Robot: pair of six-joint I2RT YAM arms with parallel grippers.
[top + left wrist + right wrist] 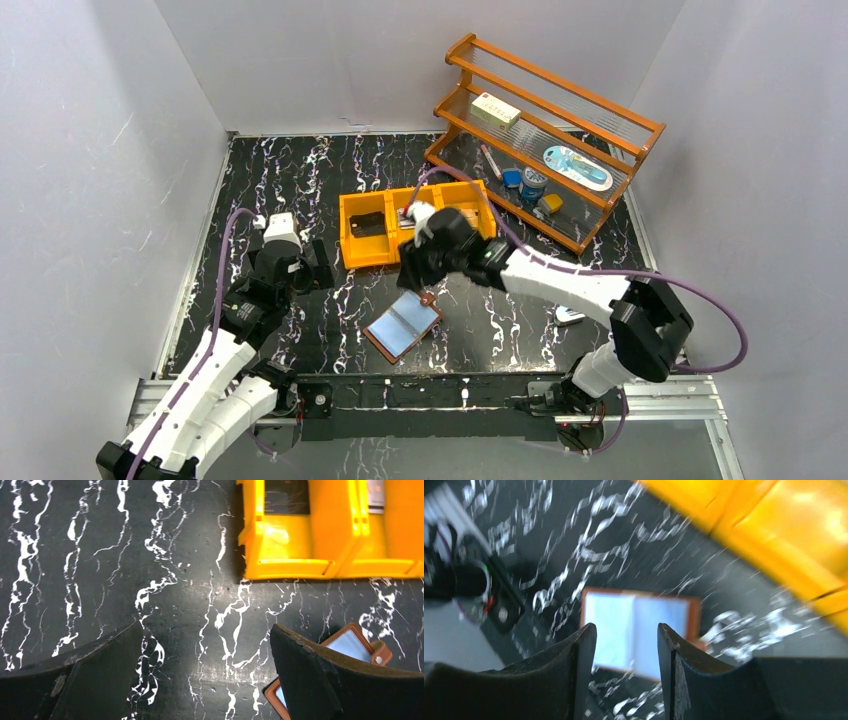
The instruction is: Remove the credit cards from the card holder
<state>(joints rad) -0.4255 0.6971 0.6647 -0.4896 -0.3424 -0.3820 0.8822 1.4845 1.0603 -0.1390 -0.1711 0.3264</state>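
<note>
Right wrist view: right jaws partly spread and empty, the open card holder [639,627] flat by the desk's [549,555] near edge, straight beyond their gap, long axis running jaw to jaw. Left jaws, spread wide, hang farther off toward the left edge.

Card holder [352,644] partly behind fingers [320,685]

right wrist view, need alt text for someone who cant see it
Blurred shot looking down on the card holder, lying open on a black marbled table with pale blue sleeves showing. The right end effector frames it, open and empty; an orange bin fills the upper right.
</note>
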